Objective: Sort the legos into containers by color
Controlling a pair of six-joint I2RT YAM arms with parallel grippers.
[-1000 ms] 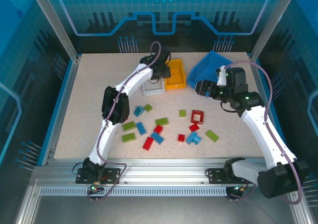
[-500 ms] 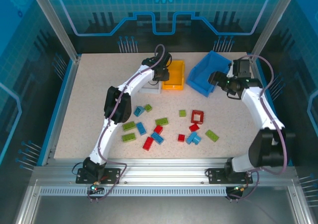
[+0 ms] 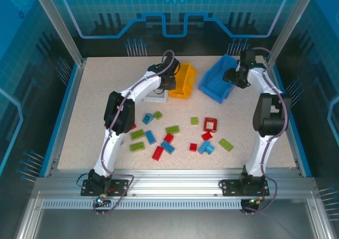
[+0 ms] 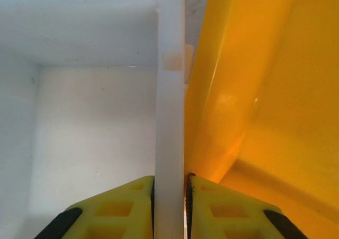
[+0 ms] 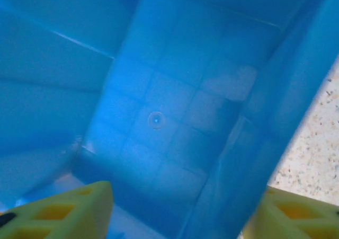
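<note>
Two grabs at once at the back of the worktop, legos scattered in front: left tool pinched tight on the white bin's thin wall, right tool astride the blue bin's wall with jaws apart, probably not gripping yet, and it's light, stiff, slick plastic, so the rims are the handle.

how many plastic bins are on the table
3: small white plastic bin back centre, yellow-orange plastic bin right beside it, large blue plastic bin back right.

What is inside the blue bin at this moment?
The blue bin shows a bare floor with nothing lying on it. Its near corners are in plain view, and they are empty too.
</note>
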